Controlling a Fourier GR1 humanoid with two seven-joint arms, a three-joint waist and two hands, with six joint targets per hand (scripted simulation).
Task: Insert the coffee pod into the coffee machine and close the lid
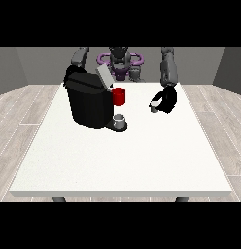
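While the robot stands behind the white table (122, 165), the black coffee machine (88, 104) sits on the left part of the table as the front view shows it. Its grey lid (103, 76) is raised and tilts up from the top of the machine. A red part (119, 96) shows at the front of the machine, and under it a small grey cup (119, 119) stands on the machine's low base.

The robot hand at the view's right (166, 99) is low over the table, well apart from the machine and to the right of it. The coffee pod (154, 106), small and grey with a light top, is at the left edge of this robot hand, just above the table or on it; I cannot tell which. The black fingers seem curled round the pod, with the pod showing between them.

The other robot hand, at the view's left, is behind the coffee machine and mostly hidden by it. Only its arm (79, 57) shows above the machine, so I cannot tell if its fingers are apart or together.
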